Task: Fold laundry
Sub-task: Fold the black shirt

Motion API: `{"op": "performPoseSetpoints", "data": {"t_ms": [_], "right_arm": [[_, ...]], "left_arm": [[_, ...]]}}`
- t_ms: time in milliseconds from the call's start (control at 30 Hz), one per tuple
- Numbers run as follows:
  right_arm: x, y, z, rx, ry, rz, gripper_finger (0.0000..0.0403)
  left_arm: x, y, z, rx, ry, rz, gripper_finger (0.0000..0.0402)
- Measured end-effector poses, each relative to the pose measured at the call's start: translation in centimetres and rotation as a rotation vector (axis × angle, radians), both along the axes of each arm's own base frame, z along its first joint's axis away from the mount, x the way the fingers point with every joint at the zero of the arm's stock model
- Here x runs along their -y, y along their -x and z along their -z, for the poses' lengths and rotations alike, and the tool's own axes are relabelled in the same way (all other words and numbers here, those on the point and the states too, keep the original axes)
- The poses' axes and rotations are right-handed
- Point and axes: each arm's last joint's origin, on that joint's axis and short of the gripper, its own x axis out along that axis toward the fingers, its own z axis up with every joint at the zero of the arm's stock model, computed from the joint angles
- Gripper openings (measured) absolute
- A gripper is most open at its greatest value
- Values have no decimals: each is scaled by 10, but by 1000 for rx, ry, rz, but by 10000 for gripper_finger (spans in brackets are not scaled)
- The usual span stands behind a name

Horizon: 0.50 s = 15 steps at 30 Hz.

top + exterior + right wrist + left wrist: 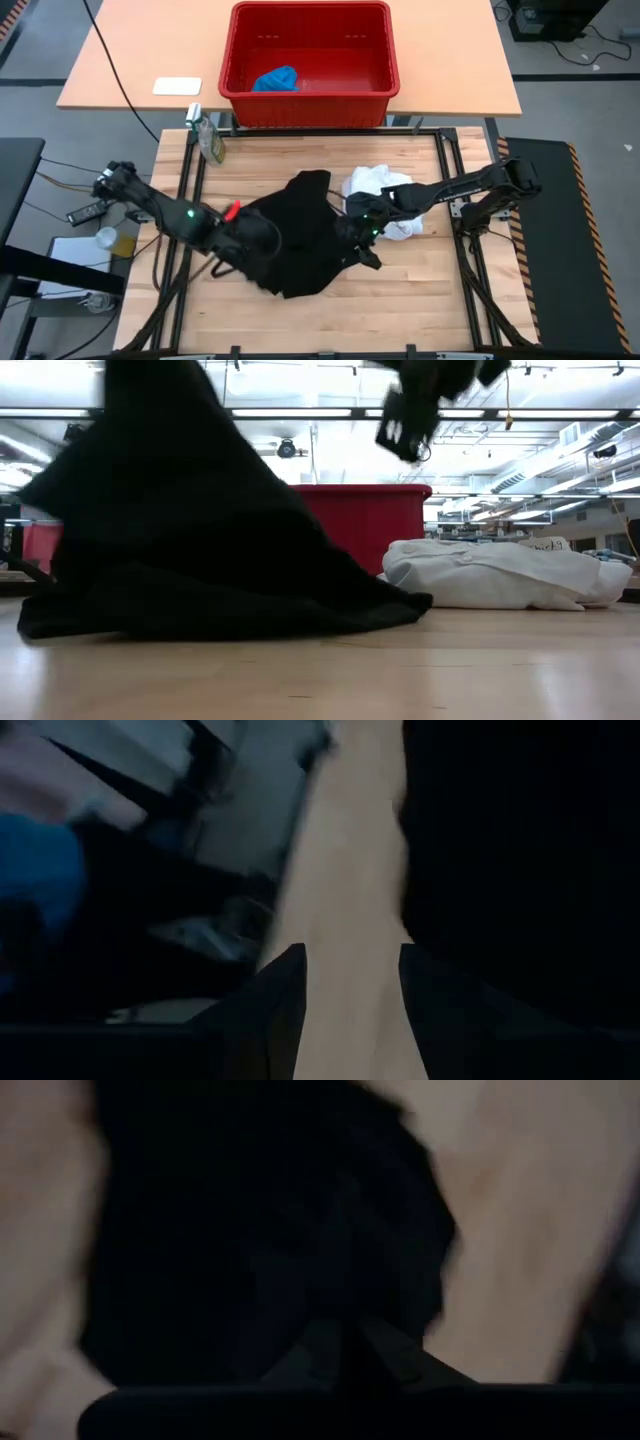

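The large black garment (295, 235) lies mid-table, with my left gripper (248, 236) shut on its left part. In the low view the cloth rises in a peak (150, 440) toward the upper left, and the gripper itself is hidden there. My right gripper (345, 1010) hovers at the garment's right side (362, 238), open, with bare table showing between its fingers. It shows high up in the low view (410, 415). The white garment (385, 195) lies bunched on the table to the right. A bright blue one (275, 78) lies in the red basket. My left gripper has black cloth (340, 1305) at its closed fingertips, coming from above on a slant. The cloth itself hides which part or how many layers it holds. The garment hangs below the gripper in a tent shape, its lower spread (230, 615) resting on the table.
The red basket (310, 100) stands on the far table beyond the work surface. A small bottle (208, 138) sits at the far left corner of the table. A white card (177, 86) lies left of the basket. Bare wood shows along the near edge (400, 300).
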Motion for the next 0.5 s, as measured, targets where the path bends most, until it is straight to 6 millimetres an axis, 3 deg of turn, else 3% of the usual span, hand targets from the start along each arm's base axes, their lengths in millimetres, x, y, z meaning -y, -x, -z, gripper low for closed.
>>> {"op": "performPoseSetpoints", "data": {"t_ms": [133, 500], "right_arm": [[8, -1, 28, -15, 133, 133, 168], [10, -18, 14, 179, 68, 257, 167]], "left_arm": [[-20, 9, -19, 123, -67, -172, 16], [-68, 26, -52, 373, -105, -400, 16]]}}
